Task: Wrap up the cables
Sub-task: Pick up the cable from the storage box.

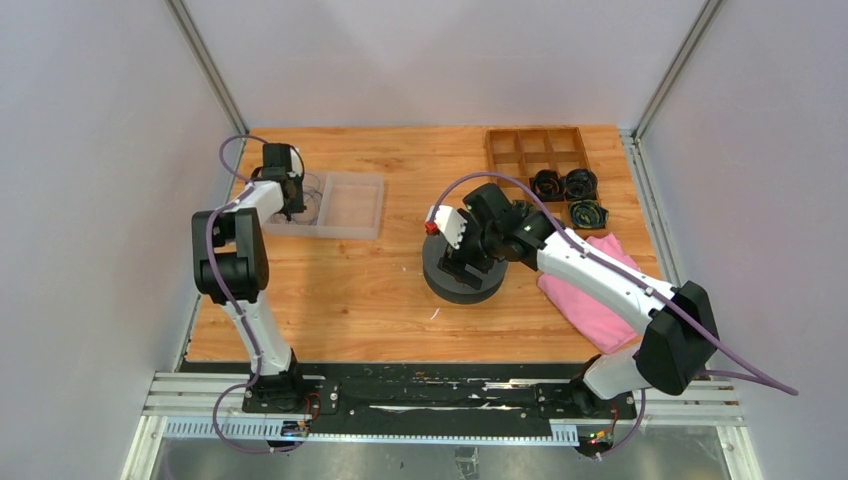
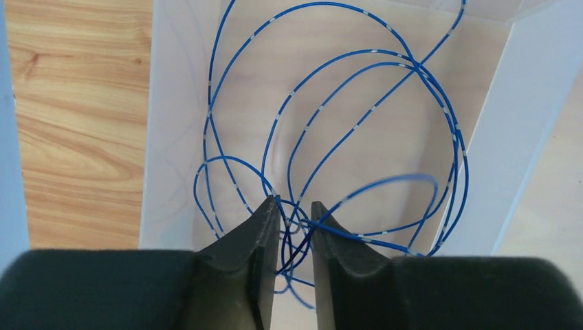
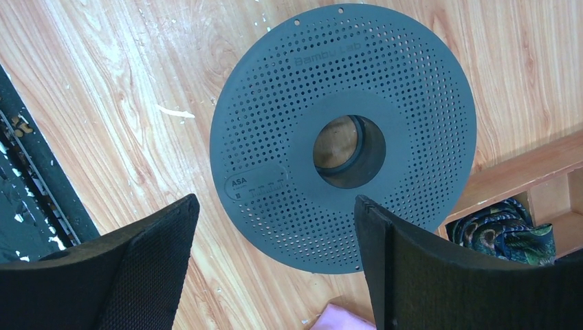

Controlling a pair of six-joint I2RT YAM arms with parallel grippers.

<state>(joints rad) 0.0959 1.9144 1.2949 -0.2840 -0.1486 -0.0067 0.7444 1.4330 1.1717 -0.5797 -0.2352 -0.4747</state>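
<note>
The cables [image 2: 416,67] are thin blue wires lying in loose overlapping loops inside a clear plastic tray [image 1: 381,205], faintly visible from above as cables [image 1: 312,196]. My left gripper [image 2: 294,204] reaches down into the tray's left end. Its jaws stand a narrow gap apart, with a few strands crossing between the fingertips and one strand lying over the right finger. From above, the left gripper [image 1: 293,208] sits over the tray's left part. My right gripper [image 3: 275,199] is wide open and empty, hovering above a grey perforated spool [image 3: 275,137].
The spool [image 1: 462,283] lies flat mid-table. A wooden compartment box [image 1: 535,150] at the back right holds small coiled bundles [image 1: 565,185]. A pink cloth [image 1: 590,300] lies under the right arm. The tray's white walls [image 2: 522,110] flank the left fingers.
</note>
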